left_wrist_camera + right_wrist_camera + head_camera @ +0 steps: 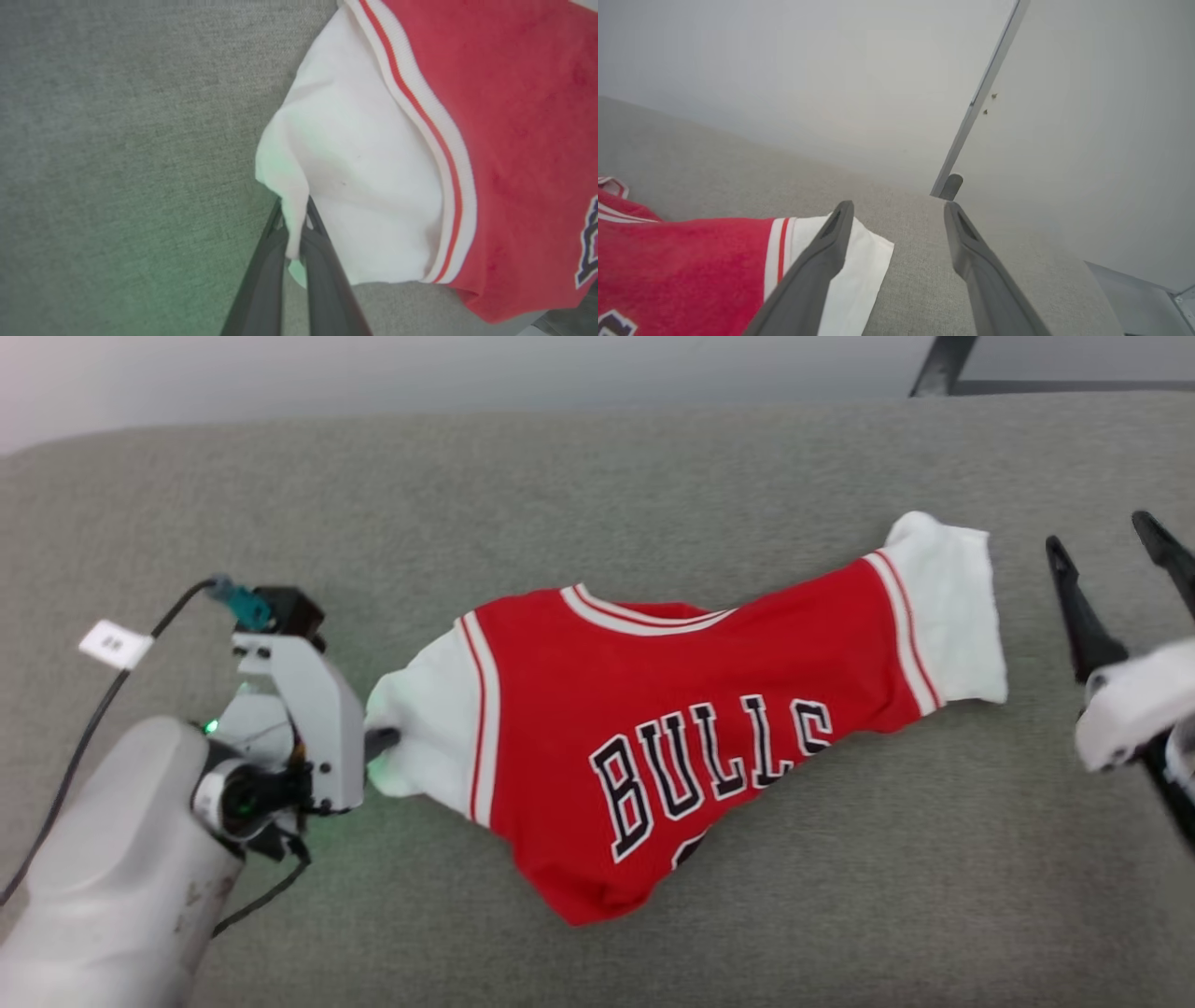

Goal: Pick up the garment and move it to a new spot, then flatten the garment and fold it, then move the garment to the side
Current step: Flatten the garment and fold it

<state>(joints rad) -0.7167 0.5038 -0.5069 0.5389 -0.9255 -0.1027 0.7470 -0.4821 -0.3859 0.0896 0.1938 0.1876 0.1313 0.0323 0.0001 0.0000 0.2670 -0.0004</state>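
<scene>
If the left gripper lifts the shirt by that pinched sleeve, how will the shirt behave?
Likely floppy: the shirt lies rumpled and folded on the grey cushion, so it should drape and hang. Probably light, being thin cloth. The left gripper pinches only a small fold of the white sleeve, so it might slip free or bunch.

A plain indoor room, though whether it is a home or a test space cannot be told. The work lies on a padded surface point(653, 476) covered in grey woven fabric, rounded along its far edge like a sofa cushion or mattress. Behind that edge rises a bare, pale wall point(784, 70), crossed by a grey metal strip point(976, 112) like the edge of a door or panel. A smooth grey floor point(1134, 298) shows beyond the surface's far right corner.
</scene>
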